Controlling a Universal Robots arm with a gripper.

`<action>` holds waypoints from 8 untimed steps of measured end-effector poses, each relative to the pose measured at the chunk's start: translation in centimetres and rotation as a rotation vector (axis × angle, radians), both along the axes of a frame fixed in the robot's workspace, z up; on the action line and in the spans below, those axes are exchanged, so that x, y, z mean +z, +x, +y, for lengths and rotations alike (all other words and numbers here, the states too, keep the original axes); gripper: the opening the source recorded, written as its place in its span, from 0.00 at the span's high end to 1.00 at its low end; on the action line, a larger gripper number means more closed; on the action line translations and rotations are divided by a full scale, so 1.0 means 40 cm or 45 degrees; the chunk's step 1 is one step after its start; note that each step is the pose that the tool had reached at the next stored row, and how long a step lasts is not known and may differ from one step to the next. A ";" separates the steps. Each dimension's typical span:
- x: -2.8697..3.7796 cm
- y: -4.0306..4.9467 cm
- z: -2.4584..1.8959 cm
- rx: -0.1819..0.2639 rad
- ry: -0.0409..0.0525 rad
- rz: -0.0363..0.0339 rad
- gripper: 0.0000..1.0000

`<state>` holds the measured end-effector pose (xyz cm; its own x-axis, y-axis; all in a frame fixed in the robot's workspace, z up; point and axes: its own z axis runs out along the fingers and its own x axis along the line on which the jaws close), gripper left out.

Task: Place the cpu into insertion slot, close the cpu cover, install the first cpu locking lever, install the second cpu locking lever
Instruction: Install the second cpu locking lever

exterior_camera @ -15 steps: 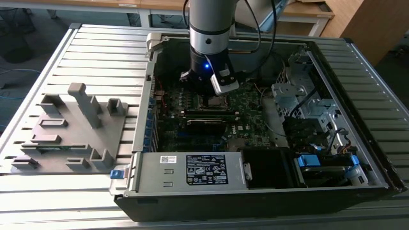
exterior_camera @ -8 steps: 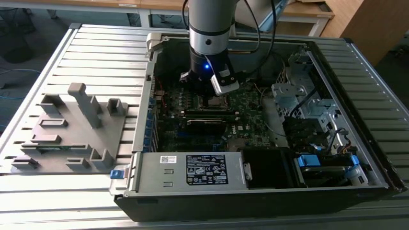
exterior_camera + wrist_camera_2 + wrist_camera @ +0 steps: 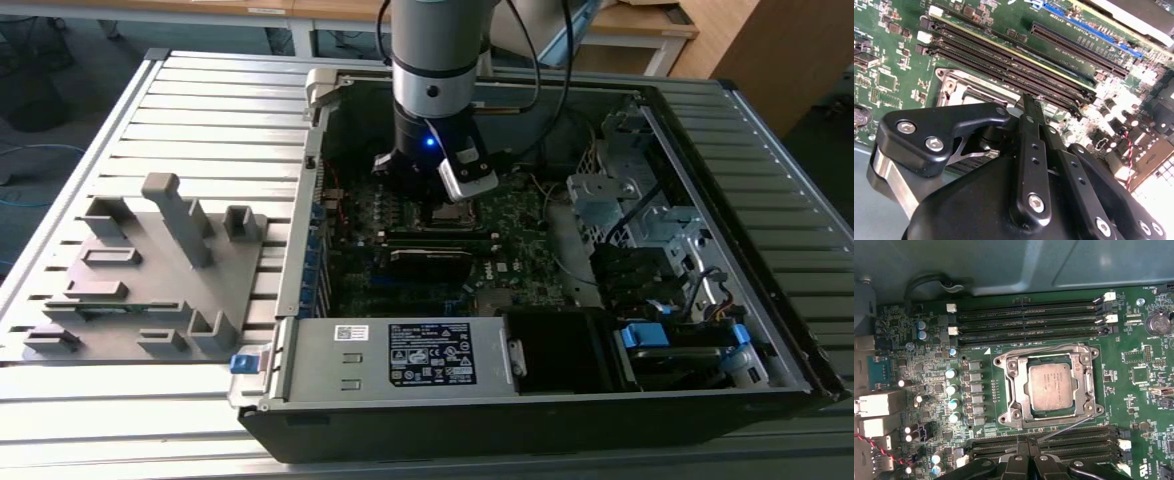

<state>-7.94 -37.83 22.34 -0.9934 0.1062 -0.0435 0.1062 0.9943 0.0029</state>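
Ribbed grey metal tabletop (image 3: 200, 110) carries the open black computer case (image 3: 534, 420), and beside the case, toward the exterior view's left, I see a grey moulded fixture tray (image 3: 147, 270) with upright posts. My arm reaches down into the case over the green motherboard (image 3: 1134, 375).

In the first wrist view the small square chip with its dull silver-grey top, the cpu (image 3: 1053, 387), lies flat inside the insertion slot (image 3: 1024, 385), the black socket set between two banks of long black memory slots (image 3: 1029, 315). Around the cpu sits the thin silver frame plate, the cpu cover (image 3: 1086, 385), lying down on the socket with the chip showing through its window. A thin wire lever (image 3: 1066, 429) runs slanting from the socket's corner toward my black gripper (image 3: 1026, 458).

In the second wrist view the gripper's (image 3: 1031, 107) black fingers (image 3: 1029, 130) are pressed together, tip just beside the socket's edge, nothing between them that I can make out
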 end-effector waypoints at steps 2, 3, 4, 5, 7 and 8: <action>-0.001 0.000 0.000 0.001 0.000 0.0001 0.90; -0.001 0.000 0.000 0.001 0.000 0.0001 0.90; -0.001 0.000 0.000 0.001 0.000 0.0001 0.90; -0.001 0.000 0.000 0.001 0.000 0.0001 0.90; -0.001 0.000 0.000 0.001 0.000 0.0000 0.90; -0.001 0.000 0.000 0.001 0.000 0.0000 0.90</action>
<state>-7.95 -37.83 22.28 -0.9935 0.1056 -0.0434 0.1056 0.9944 0.0029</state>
